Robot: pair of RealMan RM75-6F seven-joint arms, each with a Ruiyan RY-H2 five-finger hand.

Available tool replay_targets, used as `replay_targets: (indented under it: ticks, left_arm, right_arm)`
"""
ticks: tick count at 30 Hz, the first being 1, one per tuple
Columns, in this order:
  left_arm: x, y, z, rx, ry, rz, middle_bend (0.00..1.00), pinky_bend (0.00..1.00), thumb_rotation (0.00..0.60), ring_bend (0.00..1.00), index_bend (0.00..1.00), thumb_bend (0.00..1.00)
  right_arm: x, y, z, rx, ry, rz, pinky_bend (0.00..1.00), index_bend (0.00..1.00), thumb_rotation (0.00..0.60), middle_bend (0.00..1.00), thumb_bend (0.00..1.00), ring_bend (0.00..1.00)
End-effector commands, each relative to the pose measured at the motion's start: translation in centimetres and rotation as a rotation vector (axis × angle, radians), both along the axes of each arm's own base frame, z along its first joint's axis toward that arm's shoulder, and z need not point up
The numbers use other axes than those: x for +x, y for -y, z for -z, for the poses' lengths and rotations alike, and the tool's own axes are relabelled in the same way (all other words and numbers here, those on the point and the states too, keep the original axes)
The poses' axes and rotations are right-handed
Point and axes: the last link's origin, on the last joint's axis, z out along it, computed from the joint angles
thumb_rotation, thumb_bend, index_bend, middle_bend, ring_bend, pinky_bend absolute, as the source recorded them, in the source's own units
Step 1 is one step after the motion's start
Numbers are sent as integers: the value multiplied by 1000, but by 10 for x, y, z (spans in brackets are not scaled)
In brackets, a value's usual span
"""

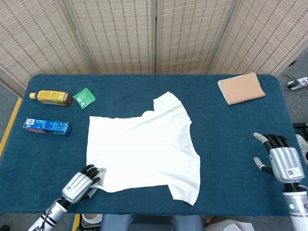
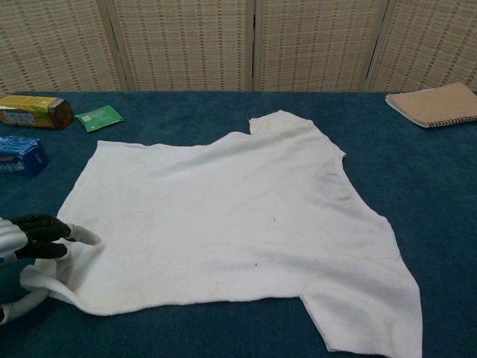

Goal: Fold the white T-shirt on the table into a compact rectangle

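Observation:
The white T-shirt (image 1: 144,149) lies flat on the blue table (image 1: 226,139), collar toward the right, one sleeve at the back and one at the front. My left hand (image 1: 79,185) is at its near-left hem corner. In the chest view the left hand (image 2: 26,239) has its fingers on top of the T-shirt (image 2: 231,216) and its thumb underneath, and the corner curls up between them. My right hand (image 1: 281,161) hovers open near the table's right edge, far from the cloth, and is not in the chest view.
A tan notebook (image 1: 240,88) lies at the back right. On the left are a yellow bottle (image 1: 50,97), a green packet (image 1: 84,97) and a blue box (image 1: 47,127). A woven screen stands behind the table.

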Motion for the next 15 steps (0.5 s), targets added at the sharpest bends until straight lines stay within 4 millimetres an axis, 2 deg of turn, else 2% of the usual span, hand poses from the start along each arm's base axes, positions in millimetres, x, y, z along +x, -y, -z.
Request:
replay_targets:
  ticks: [1, 9, 15]
  left_arm:
    - [-1, 0, 1, -2, -3, -3, 218, 120, 600, 217, 633, 529]
    - [-1, -1, 0, 6, 3, -8, 271, 121, 600, 249, 713, 567]
    - [2, -3, -4, 6, 21, -6, 290, 121, 600, 261, 732, 576]
  right_arm:
    - [0, 0, 0, 3, -1, -1, 216, 228, 600, 298, 231, 222]
    - [7, 0, 7, 64, -11, -36, 216, 228, 600, 297, 230, 233]
    - [24, 4, 33, 220, -39, -151, 215, 265, 600, 311, 230, 234]
